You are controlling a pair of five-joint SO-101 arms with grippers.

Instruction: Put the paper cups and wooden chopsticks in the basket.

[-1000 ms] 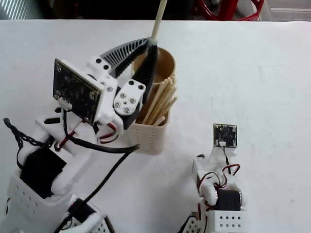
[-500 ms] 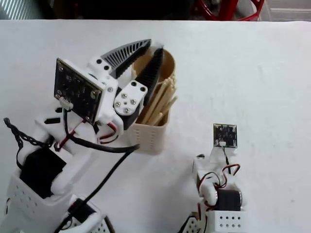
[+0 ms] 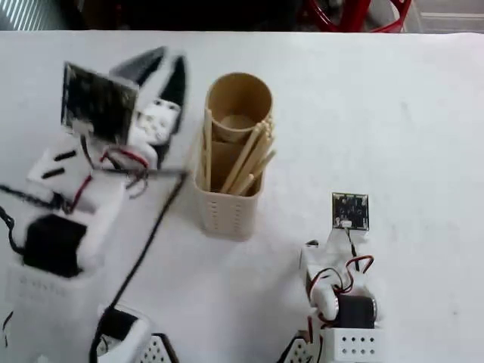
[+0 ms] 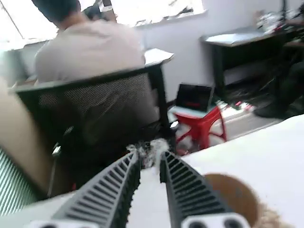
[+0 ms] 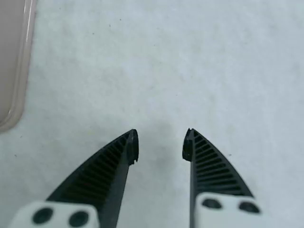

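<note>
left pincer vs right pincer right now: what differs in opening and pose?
Opening: the left pincer has only a narrow gap between its fingers, while the right pincer is spread wider.
Aim: the left pincer points out toward the room, over the cup. The right pincer points down at the table.
Shared: both are empty, with ribbed black fingers.

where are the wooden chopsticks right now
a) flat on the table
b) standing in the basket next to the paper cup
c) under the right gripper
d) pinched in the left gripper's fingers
b: the wooden chopsticks lean upright inside the basket beside the paper cup, while the left gripper and the right gripper hold nothing.
</note>
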